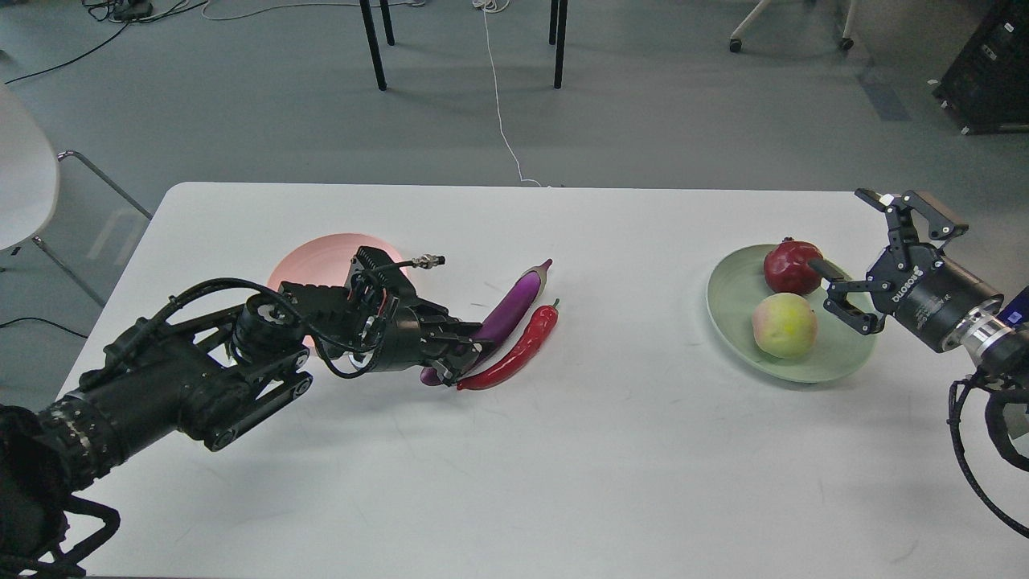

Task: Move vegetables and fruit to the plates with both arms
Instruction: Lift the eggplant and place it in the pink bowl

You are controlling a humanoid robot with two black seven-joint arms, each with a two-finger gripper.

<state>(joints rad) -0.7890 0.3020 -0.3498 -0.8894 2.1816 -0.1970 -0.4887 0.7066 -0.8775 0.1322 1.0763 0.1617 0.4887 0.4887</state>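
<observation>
The purple eggplant [514, 305] and the red chili [522, 346] lie side by side on the white table, just right of the pale pink plate [321, 257], which holds nothing I can see. My left gripper [460, 354] reaches over that plate, its fingers closed around the eggplant's lower end; the eggplant still rests on the table. The dark red pomegranate [792, 267] and the yellow-green peach [784, 324] sit on the pale green plate [727, 310]. My right gripper [844, 233] is open and empty at that plate's right rim, close beside the pomegranate.
The white table [611, 450] runs wide in front of both plates. Beyond its far edge are grey floor, black chair legs [374, 44] and a white cable [502, 121]. A white chair [24, 169] stands at the far left.
</observation>
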